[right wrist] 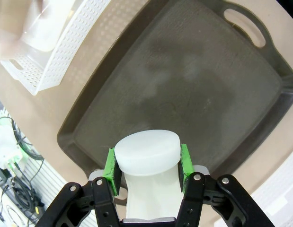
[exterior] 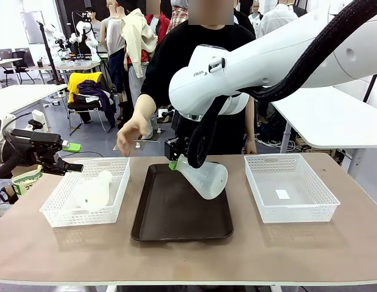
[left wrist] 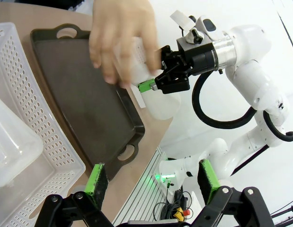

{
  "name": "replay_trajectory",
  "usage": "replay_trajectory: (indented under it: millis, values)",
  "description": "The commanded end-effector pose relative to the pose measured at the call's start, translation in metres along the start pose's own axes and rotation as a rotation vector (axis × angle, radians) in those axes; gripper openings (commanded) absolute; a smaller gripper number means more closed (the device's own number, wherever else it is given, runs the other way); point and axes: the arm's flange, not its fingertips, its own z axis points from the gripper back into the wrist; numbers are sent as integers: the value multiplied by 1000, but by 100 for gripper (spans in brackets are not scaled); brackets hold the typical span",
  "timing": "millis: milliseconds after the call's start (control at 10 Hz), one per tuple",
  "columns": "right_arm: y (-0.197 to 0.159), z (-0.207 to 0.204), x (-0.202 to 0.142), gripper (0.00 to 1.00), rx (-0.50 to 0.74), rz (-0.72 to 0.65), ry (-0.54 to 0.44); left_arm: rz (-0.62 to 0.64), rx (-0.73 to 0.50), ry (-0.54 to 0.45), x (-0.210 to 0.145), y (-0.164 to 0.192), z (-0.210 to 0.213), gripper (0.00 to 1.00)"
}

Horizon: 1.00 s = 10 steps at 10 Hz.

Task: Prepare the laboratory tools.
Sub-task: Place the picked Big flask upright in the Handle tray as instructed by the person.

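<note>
- Front view: a fixed camera on the robot's side, set a little above the table [exterior: 310,252]. It faces straight across to the person [exterior: 194,61] at the far edge and sits back enough to take in the table's full width.
- Left wrist view: mounted behind the left gripper [left wrist: 151,175], up beside the left basket [left wrist: 28,94]. It looks sideways across the table toward the right arm [left wrist: 250,61] from a middling distance. The frame is rolled, so the table edge runs diagonally.
- Right wrist view: mounted behind the right gripper [right wrist: 147,165], aimed steeply down from close above the tray [right wrist: 184,85].
- Overlap: the tray, the left basket and the flask [exterior: 206,176] in the right gripper fall within all three views.
</note>
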Motion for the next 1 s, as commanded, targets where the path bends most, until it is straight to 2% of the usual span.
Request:
replay_trajectory:
  millis: [0, 200, 400, 600, 900]
  values:
    - [1, 3, -3, 0, -3, 2, 6, -5, -9, -6, 0, -1, 1, 100]
    - [-1, 8, 1, 0, 37, 40, -27, -5, -9, -6, 0, -1, 1, 100]
    - [-10, 31, -3, 0, 95, 129, -131, -5, -9, -6, 0, -1, 1, 100]
    - [-23, 44, -6, 0, 218, 227, -254, -5, -9, -6, 0, -1, 1, 100]
    - [-43, 42, -8, 0, 488, 455, -439, -5, -9, -6, 0, -1, 1, 100]
